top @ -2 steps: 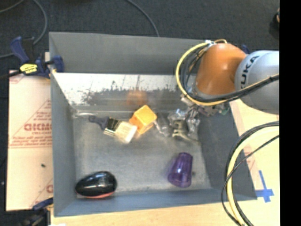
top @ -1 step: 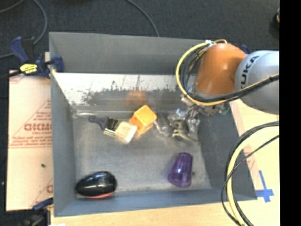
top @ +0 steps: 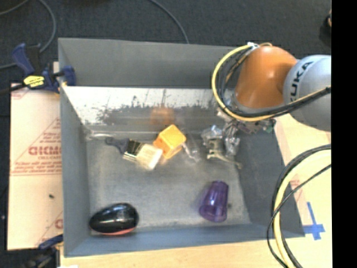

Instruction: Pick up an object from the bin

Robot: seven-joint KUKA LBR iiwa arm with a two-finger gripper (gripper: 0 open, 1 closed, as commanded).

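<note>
Bin (top: 75, 166): You are looking down into a grey metal bin with a few loose things spread over its floor.
Arm (top: 304, 85): It reaches in from the right. Its orange wrist cover (top: 261, 78), ringed by cables, sits above the bin's rear right part.
Gripper (top: 222, 148): It hangs low over the floor, near the back wall and right of centre. You cannot tell from this view whether it is open or closed.
Yellow block (top: 170, 138): This is the thing closest to the gripper. It lies just to the gripper's left, near the back wall, apart from it.
Cream paintbrush head: It rests against the yellow block's lower left side.
Dark handle of the same paintbrush: It lies just left of the cream head.
Purple cup (top: 215, 201): It lies on its side toward the front wall, right of centre, apart from the gripper.
Black rounded thing (top: 114, 218): It sits in the front left corner, with a red edge along its underside.
</note>
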